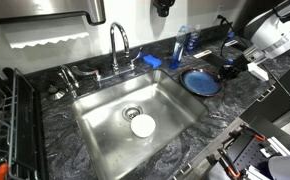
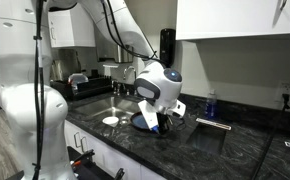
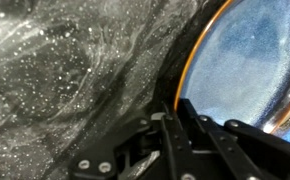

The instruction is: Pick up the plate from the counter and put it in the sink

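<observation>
Tool [image 1: 228, 70] at the plate [image 1: 199, 83] rim, width unclear; sink [image 1: 103, 128] and white disc [image 1: 143, 125] only in both exterior views.

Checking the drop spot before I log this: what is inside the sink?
Only a white disc beside the drain in the sink. What lies under the disc is covered.

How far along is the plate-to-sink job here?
Done: the approach; the gripper sits at the rim of the plate. In hand: the grasp; the wrist view shows fingers at that rim, but not whether they clamp it. Left: lifting and carrying, since the plate lies flat on the counter and the sink holds only a white disc.
</observation>
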Motion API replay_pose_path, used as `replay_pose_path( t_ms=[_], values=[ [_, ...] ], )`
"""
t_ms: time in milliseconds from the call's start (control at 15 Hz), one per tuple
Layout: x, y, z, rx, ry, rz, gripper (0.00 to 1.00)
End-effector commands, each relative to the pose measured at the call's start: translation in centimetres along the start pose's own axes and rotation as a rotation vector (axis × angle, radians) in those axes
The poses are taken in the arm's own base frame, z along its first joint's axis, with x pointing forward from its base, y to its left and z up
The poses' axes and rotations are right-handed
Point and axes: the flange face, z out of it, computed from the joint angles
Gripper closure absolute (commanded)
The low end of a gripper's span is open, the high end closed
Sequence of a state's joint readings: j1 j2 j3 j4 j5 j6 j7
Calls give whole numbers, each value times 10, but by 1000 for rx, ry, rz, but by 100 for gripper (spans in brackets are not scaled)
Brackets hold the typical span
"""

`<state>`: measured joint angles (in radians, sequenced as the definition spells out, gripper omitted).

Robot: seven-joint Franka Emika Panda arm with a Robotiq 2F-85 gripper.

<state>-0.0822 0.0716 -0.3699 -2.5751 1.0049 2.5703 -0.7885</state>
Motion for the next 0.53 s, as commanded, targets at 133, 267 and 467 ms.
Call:
replay_pose_path(
  t_ms=[133,267,467],
  values=[
    [-17,-29,6,96,-17,-99,98],
    [-24,-45,6,121,-20,-148,98],
    [-40,-76,7,160,-23,-230,98]
  ],
)
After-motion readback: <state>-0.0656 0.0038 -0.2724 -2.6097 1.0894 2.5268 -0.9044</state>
